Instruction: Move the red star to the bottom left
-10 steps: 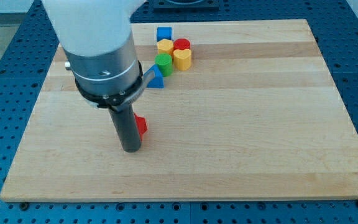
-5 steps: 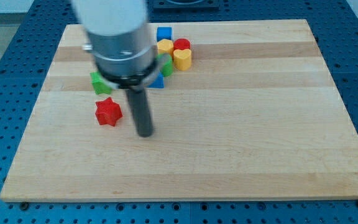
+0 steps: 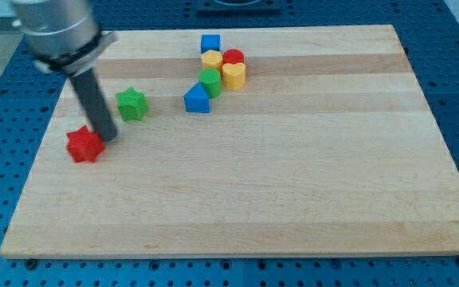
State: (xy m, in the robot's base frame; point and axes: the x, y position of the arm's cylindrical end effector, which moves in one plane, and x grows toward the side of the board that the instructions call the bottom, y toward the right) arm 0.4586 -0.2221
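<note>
Board's left: red star (image 3: 84, 145) beside my tip (image 3: 107, 138)

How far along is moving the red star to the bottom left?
Partly done: the red star-shaped block sits near the wooden board's left edge, about mid-height. In hand: my tip is right against the star's upper right side. Left: pushing it down toward the view's bottom-left corner.

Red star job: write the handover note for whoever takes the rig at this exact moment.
My tip sits right against the red star, on its upper-right side.
The red star lies near the board's left edge, about mid-height.
The green star is apart, up and to the right; the other blocks cluster near the top centre.
Done: star brought to the left side.
Left: push it down into the bottom-left corner.
</note>
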